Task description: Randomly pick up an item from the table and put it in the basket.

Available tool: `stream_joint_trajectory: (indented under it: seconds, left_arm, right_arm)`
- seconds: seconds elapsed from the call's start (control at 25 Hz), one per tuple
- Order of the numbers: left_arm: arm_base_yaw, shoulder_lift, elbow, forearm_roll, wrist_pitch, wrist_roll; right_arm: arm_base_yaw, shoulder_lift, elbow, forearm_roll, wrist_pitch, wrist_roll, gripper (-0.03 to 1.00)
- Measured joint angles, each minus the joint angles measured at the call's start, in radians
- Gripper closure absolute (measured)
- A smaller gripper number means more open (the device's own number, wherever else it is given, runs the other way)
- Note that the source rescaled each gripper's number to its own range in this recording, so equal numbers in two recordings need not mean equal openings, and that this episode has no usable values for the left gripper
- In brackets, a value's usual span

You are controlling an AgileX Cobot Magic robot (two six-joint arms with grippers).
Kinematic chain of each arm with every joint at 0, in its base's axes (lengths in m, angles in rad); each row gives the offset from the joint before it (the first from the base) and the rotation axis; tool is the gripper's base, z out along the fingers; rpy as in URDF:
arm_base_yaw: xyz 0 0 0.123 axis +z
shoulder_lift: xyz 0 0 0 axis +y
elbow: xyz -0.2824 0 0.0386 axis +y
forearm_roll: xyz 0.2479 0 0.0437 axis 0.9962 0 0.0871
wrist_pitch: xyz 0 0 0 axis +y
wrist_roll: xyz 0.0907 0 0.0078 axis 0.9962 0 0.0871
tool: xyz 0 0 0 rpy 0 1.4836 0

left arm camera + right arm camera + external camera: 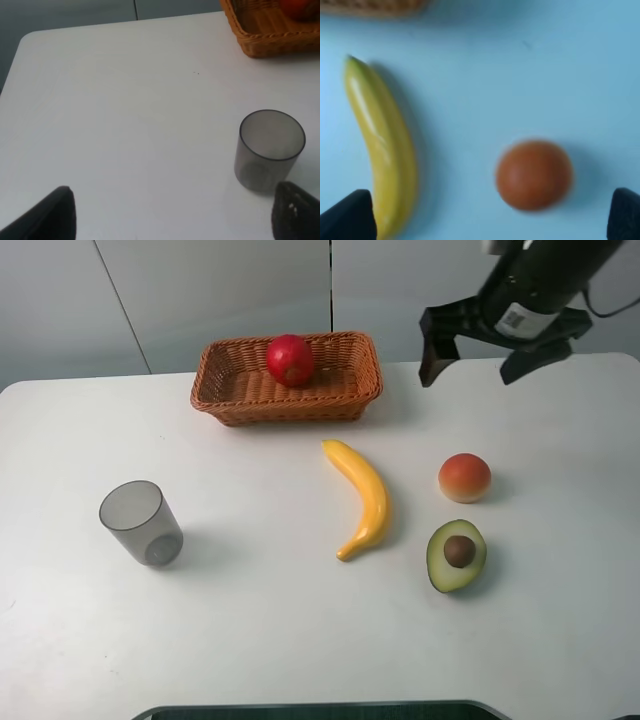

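Apple (290, 360) sits inside the basket (228, 392), approx back-middle, resting on the wicker floor; nothing touches it. Basket stands near the far edge of the table (300, 650), centre-left in the high view.

R tool (472, 374) hangs in the air to the right of the basket, above the table's far right part, well apart from the apple. Its two fingers are spread wide w/ nothing btwn them, so it's empty. That arm's wrist cam looks down on the banana (382, 145) and the peach-like fruit (534, 174). Both are blurred, lying on the table, neither touched.

L tool (175, 217) shows only in its own wrist view: dark fingertips far apart at the frame edges, gap empty, holding nothing. Grey cup (270, 150) stands upright on the table well below the fingertips; they don't touch. A basket corner shows further off.

Rest of table, high view: banana lies approx mid-table, curved. Peach-like fruit is to its right. Avocado half (456, 554), cut face up w/ pit showing, lies just in front of the peach-like fruit, not touching it. Cup is on the left side, well apart from the fruit.
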Motion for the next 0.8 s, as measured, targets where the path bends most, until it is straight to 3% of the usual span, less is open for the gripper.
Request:
stream_joint_trajectory:
  seconds: [0.44, 0.8]
  left_arm:
    - [0.0, 0.0, 0.0, 0.0, 0.0, 0.0]
    - [0.0, 0.0, 0.0, 0.0, 0.0, 0.0]
  right_arm:
    - [-0.268, -0.61, 0.408, -0.032, -0.014, -0.038, -0.03]
    - [-0.293, -1.142, 0.567, -0.05, 0.048, -0.085, -0.03]
